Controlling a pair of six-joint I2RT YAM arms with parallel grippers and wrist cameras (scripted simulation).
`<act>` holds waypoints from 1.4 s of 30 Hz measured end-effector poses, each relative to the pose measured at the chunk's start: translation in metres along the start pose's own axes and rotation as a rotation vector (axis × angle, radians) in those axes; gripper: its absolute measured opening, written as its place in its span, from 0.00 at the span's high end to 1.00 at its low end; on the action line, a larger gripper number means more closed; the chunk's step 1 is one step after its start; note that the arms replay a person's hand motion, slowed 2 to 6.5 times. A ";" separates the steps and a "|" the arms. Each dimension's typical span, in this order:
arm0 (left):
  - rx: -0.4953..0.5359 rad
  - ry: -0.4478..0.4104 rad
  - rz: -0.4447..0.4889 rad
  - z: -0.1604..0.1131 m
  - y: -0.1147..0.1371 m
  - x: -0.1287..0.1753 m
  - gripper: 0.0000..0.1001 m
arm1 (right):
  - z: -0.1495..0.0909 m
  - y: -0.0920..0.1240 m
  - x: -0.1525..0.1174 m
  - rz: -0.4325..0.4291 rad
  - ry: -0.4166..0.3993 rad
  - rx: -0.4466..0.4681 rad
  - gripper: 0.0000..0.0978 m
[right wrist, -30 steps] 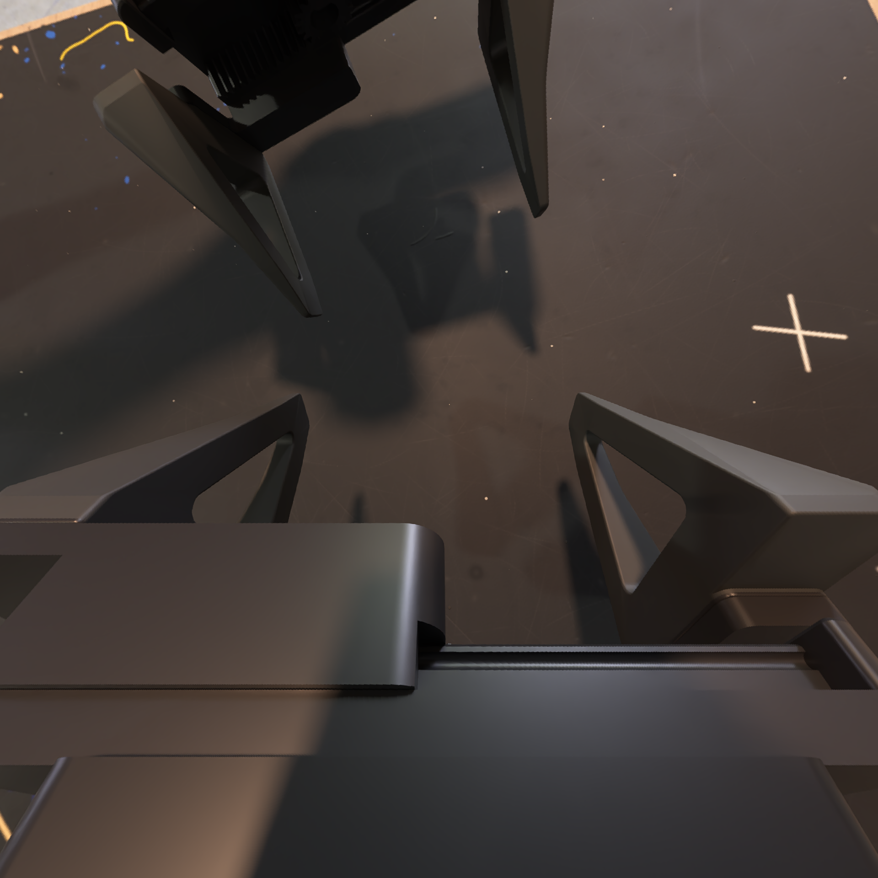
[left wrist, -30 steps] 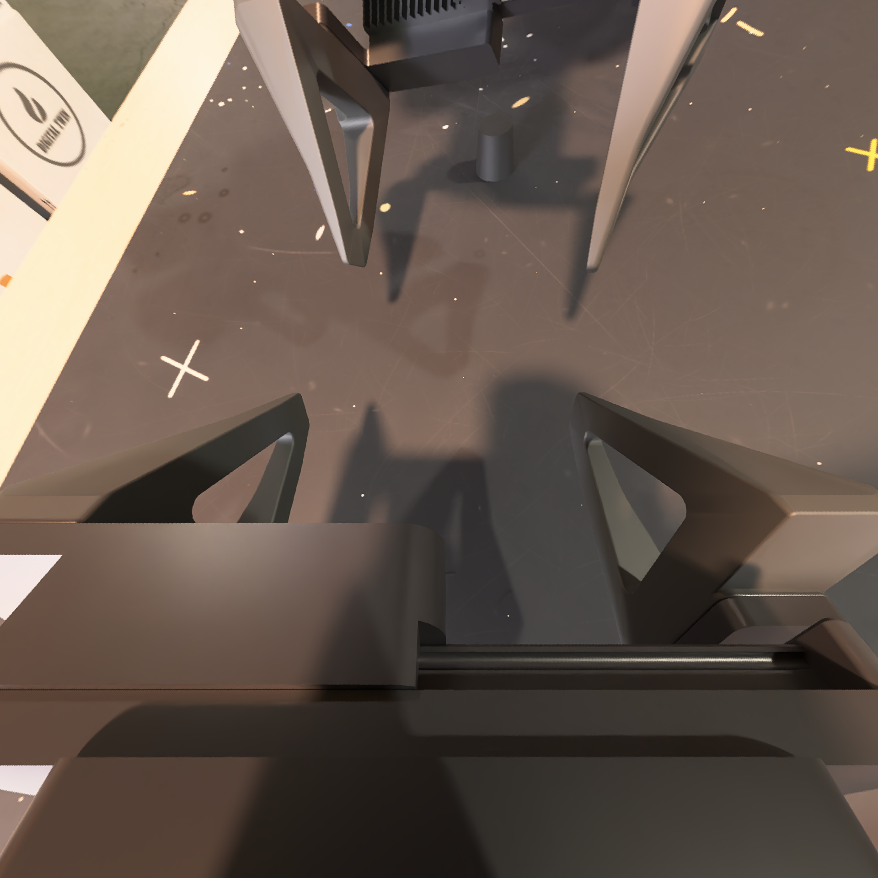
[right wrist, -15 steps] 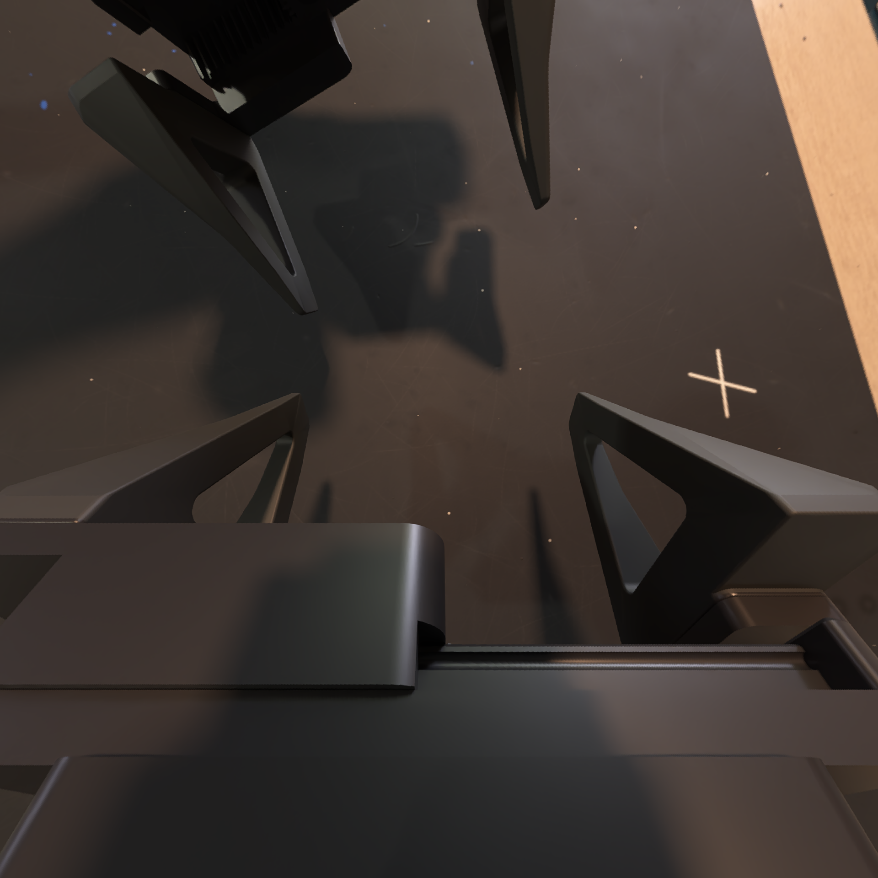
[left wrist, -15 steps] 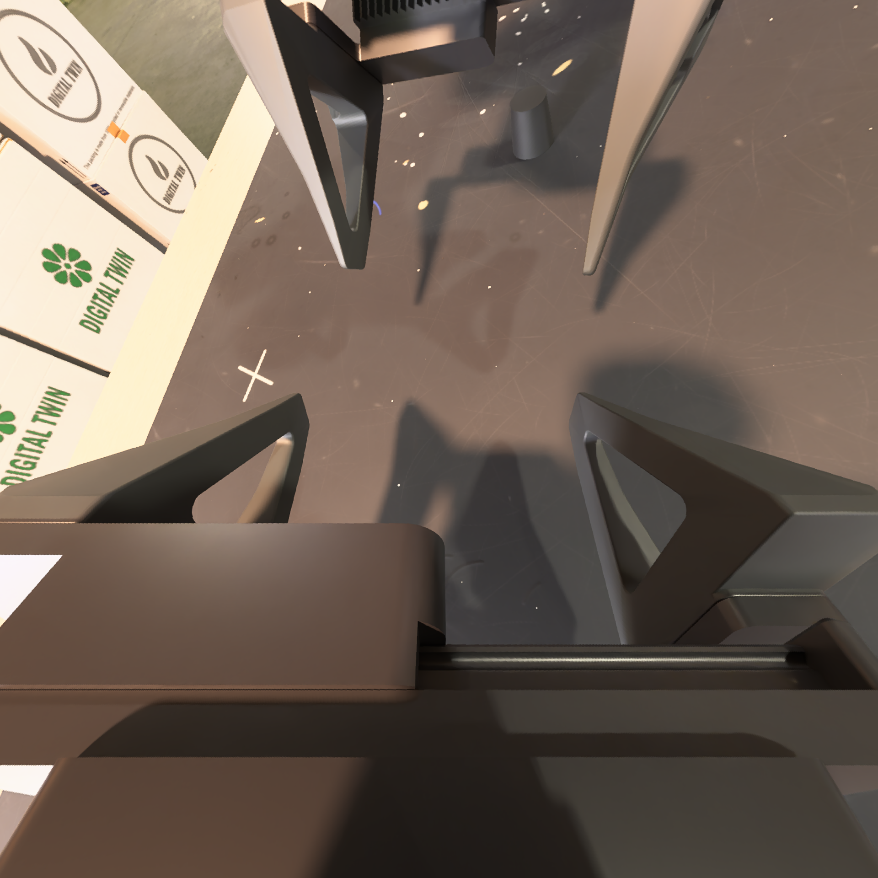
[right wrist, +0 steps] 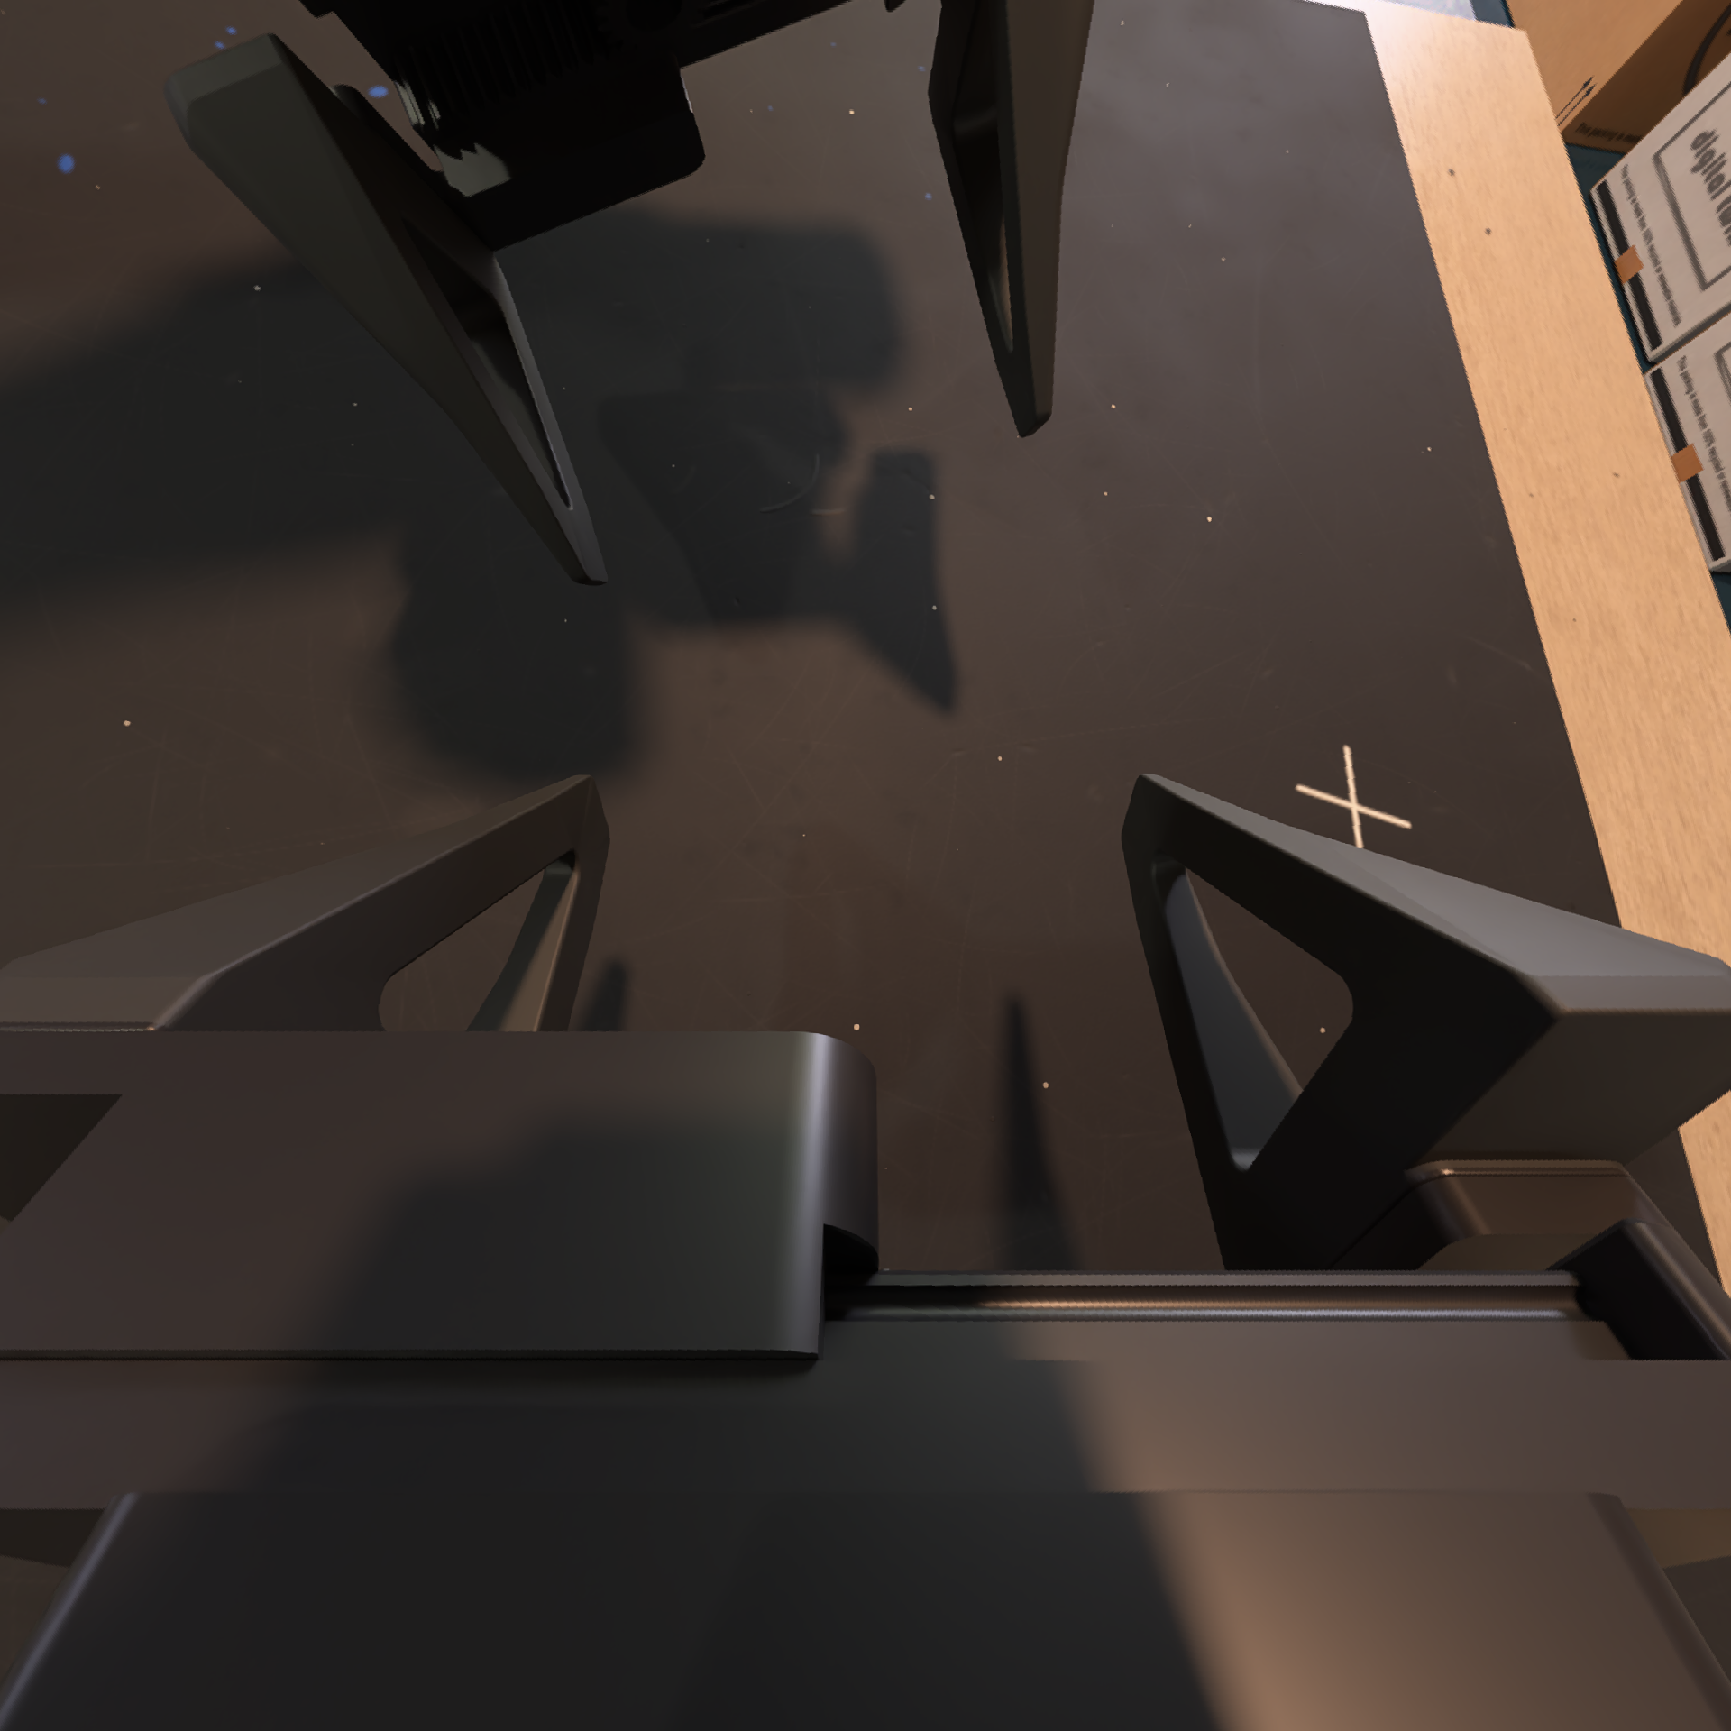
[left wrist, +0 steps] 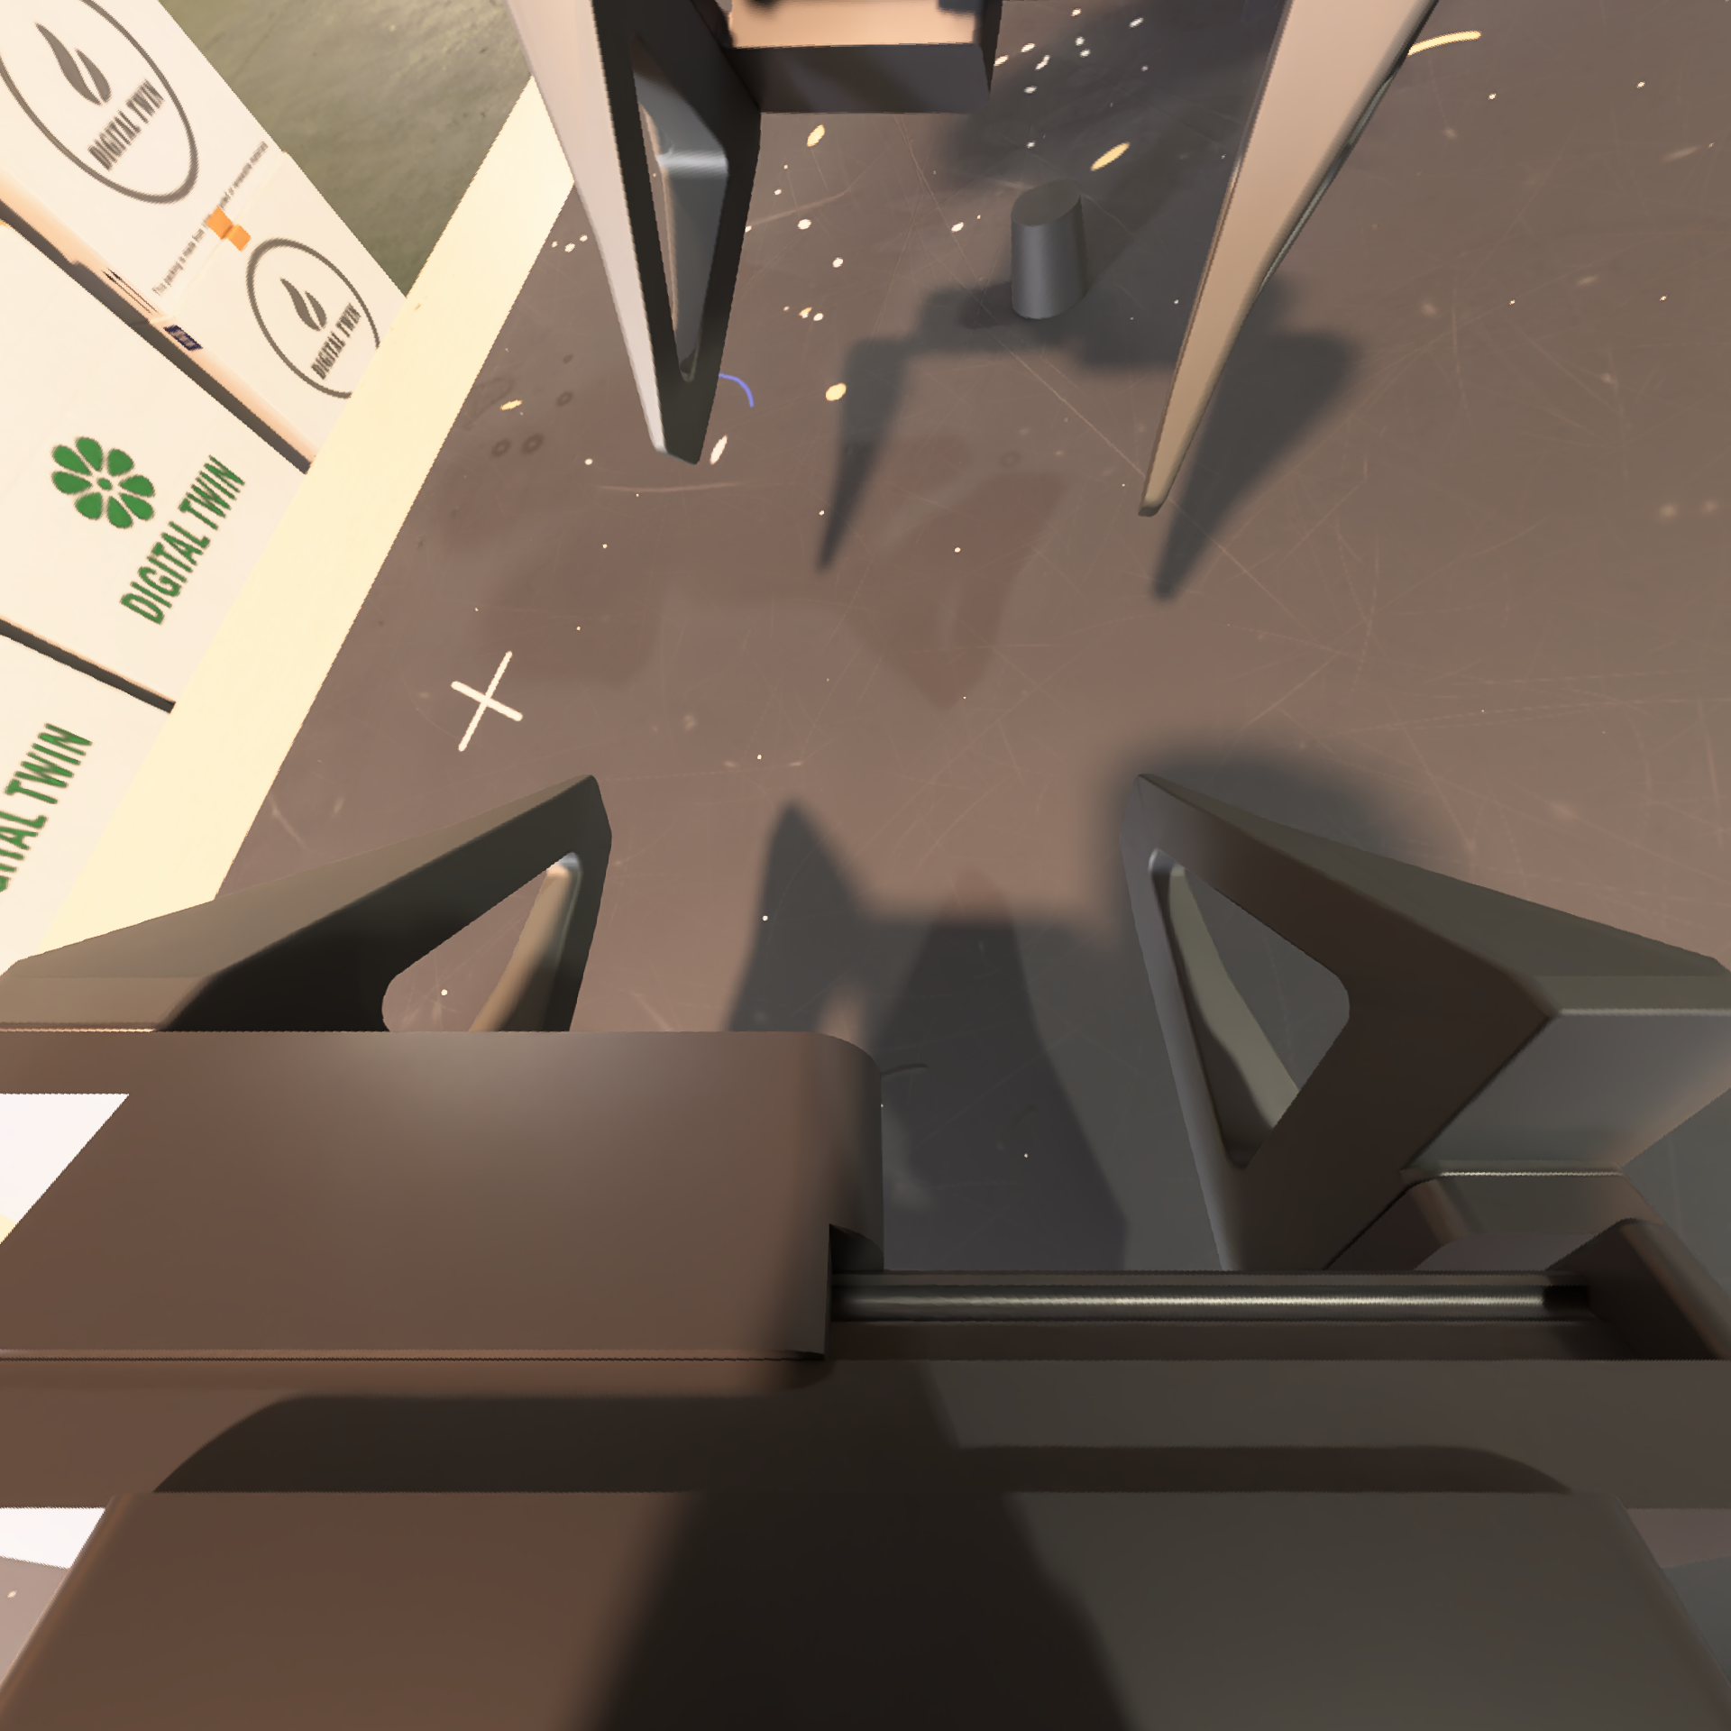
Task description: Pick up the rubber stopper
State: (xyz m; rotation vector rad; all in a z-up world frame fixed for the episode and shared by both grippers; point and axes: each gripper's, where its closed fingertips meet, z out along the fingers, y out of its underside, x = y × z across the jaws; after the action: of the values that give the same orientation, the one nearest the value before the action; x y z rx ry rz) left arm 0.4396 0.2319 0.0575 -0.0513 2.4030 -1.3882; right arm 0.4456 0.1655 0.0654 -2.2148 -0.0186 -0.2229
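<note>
The rubber stopper [left wrist: 1044, 253] is a small dark grey tapered plug standing upright on the dark table [left wrist: 1405, 656], far ahead in the left wrist view. My left gripper [left wrist: 862, 796] is open and empty, well short of the stopper. My right gripper [left wrist: 918, 478] hangs opposite it, open and empty; in the picture the stopper shows between and beyond its fingers, apart from both. In the right wrist view my right gripper [right wrist: 862, 796] is open over bare table, with the left gripper [right wrist: 806, 501] facing it. The stopper does not show there.
A pale wooden table border [left wrist: 281, 581] runs along the left, with white printed cardboard boxes [left wrist: 140, 450] beyond it. In the right wrist view the wooden border [right wrist: 1546, 562] and more boxes [right wrist: 1677, 281] lie at the right. White cross marks [left wrist: 485, 701] [right wrist: 1353, 806] are on the table.
Both wrist views have swung outward: table borders and boxes have come into view on the left and right sides. The stopper has shifted slightly right in the left wrist view. Both grippers stay open.
</note>
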 end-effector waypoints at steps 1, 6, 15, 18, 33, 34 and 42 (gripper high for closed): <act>0.000 0.004 -0.009 0.000 0.001 0.000 0.07 | 0.000 0.000 0.000 0.003 0.000 0.001 0.04; 0.002 0.038 -0.060 0.001 0.004 0.000 0.06 | -0.002 -0.001 -0.002 0.042 -0.010 0.019 0.04; 0.006 0.097 -0.111 0.002 0.004 0.001 0.06 | -0.008 -0.010 -0.004 0.158 -0.085 0.069 0.04; 0.006 0.108 -0.112 0.004 0.002 0.000 0.06 | -0.008 -0.011 -0.003 0.178 -0.098 0.069 0.04; -0.017 0.010 0.019 0.004 0.000 -0.002 0.06 | 0.000 -0.006 0.002 0.086 -0.064 0.023 0.04; -0.018 0.000 0.031 0.004 0.000 -0.002 0.06 | 0.000 -0.006 0.002 0.071 -0.060 0.020 0.04; -0.039 -0.072 0.102 0.001 0.000 -0.003 0.06 | 0.005 -0.006 0.001 -0.043 -0.026 0.008 0.04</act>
State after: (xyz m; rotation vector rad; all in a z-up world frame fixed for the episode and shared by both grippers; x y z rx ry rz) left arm 0.4425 0.2315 0.0575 0.0114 2.3397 -1.2722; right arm 0.4467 0.1727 0.0675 -2.2103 -0.0807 -0.2174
